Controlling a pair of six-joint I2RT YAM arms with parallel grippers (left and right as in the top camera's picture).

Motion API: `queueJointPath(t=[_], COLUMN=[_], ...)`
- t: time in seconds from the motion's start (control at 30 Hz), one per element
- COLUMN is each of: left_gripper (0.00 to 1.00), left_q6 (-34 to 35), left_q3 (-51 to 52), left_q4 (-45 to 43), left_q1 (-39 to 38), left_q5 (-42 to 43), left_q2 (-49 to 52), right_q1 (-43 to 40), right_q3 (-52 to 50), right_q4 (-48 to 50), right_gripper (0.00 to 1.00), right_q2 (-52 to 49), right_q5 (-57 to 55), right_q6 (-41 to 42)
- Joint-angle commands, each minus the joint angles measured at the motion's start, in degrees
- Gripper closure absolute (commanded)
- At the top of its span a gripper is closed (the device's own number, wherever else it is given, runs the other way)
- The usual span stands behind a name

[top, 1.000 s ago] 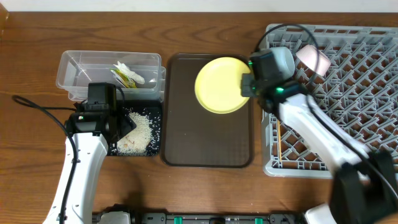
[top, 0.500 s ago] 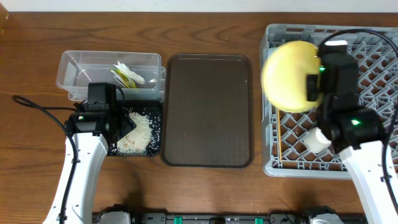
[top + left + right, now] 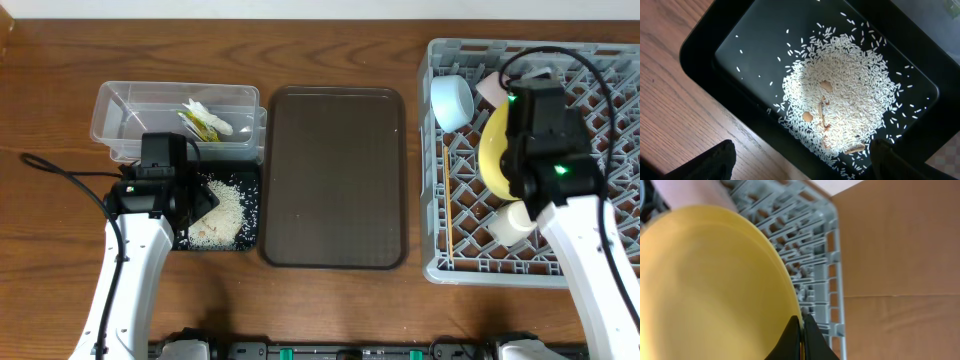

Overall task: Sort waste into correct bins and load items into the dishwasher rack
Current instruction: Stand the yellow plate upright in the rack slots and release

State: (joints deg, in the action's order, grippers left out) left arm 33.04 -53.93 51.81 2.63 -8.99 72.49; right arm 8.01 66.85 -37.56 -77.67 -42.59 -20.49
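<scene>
My right gripper is shut on the rim of the yellow plate and holds it on edge over the grey dishwasher rack; the pinch shows in the right wrist view, with the plate filling the left. In the rack are a light blue bowl, a pale cup, a white bowl and chopsticks. My left gripper is open above the black tray holding rice. The green-and-orange wrapper lies in the clear tub.
The dark brown serving tray lies between the bins and the rack, with nothing on it. Bare wooden table runs along the far edge and the front. The left arm's cable trails across the table at the left.
My right gripper has carried the yellow plate from the brown tray rightward over the rack and tipped it on edge. The left arm has not moved.
</scene>
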Motion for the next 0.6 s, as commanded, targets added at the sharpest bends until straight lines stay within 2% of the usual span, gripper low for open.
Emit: queueJointPath(t=[0.0, 0.13, 0.17, 0.27, 0.33, 0.57], left_gripper=[0.12, 0.12, 0.12, 0.12, 0.12, 0.12], left_q6=[0.28, 0.26, 0.26, 0.11, -1.18, -12.96], left_q3=[-0.50, -0.50, -0.50, -0.52, -0.61, -3.54], left_q4=[-0.02, 0.00, 0.00, -0.02, -0.07, -1.18], left_q1=[0.31, 0.31, 0.31, 0.28, 0.04, -2.62], left_q5=[-0.50, -0.48, -0.50, -0.48, -0.33, 5.09], left_q2=[-0.26, -0.26, -0.26, -0.35, -0.61, -1.55], right_q1=[0.83, 1.86, 1.99, 1.77, 1.22, -3.91], right_q3=[-0.15, -0.15, -0.15, -0.15, -0.15, -0.15], right_q4=[0.04, 0.26, 0.26, 0.04, -0.46, -3.10], right_gripper=[0.99, 0.98, 0.94, 0.66, 0.60, 0.37], right_q2=[-2.78, -4.42, -4.42, -3.78, -2.89, 1.64], right_q5=[2.60, 6.12, 7.28, 11.78, 15.80, 34.18], right_q6=[4.17, 11.23, 13.33, 19.45, 22.77, 30.97])
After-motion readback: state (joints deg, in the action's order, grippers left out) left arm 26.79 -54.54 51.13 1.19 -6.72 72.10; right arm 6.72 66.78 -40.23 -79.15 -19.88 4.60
